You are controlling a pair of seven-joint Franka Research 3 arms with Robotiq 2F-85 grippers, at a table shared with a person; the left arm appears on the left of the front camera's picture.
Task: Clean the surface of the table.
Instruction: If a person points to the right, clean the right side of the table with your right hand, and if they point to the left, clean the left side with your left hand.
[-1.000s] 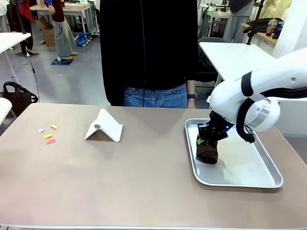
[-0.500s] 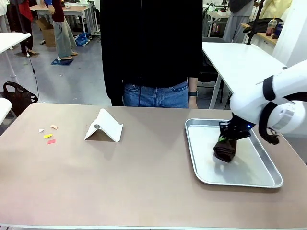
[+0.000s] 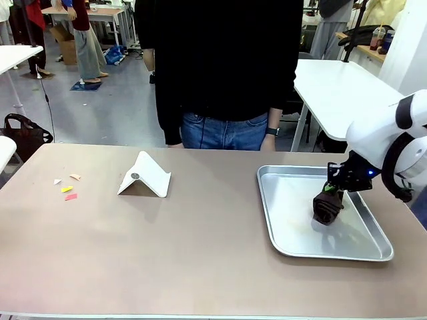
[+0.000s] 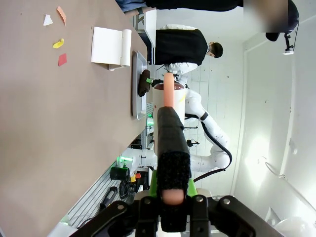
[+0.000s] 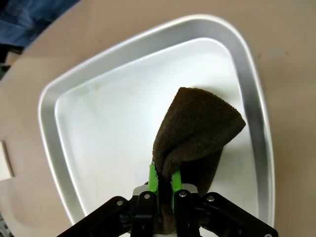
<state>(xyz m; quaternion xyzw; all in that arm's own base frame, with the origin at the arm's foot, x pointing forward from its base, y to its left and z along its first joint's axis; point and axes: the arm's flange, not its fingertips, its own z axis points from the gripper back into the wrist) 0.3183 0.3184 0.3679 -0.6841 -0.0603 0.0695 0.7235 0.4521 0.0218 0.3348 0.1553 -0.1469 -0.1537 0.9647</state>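
The tan-brown table (image 3: 200, 253) runs across the front view. Several small paper scraps (image 3: 67, 189) lie near its left end. At the right, my right gripper (image 3: 331, 190) is shut on a dark brown cloth (image 3: 327, 208) that hangs over the right half of the silver tray (image 3: 293, 213). In the right wrist view the cloth (image 5: 197, 128) bulges up from the closed green pads of the gripper (image 5: 164, 182), with the tray (image 5: 242, 54) underneath. My left gripper (image 4: 170, 192) is shut on a black-wrapped stick with pinkish ends (image 4: 169, 133), beside the table (image 4: 49, 123).
A white folded stand (image 3: 145, 175) sits left of centre on the table. A person in a black top and jeans (image 3: 220, 80) stands at the far edge. The left wrist view takes in the scraps (image 4: 59, 44), the stand (image 4: 108, 47) and the tray (image 4: 137, 84).
My right gripper carried the brown cloth from the tray's left side to its right side. The person stepped slightly to the right.
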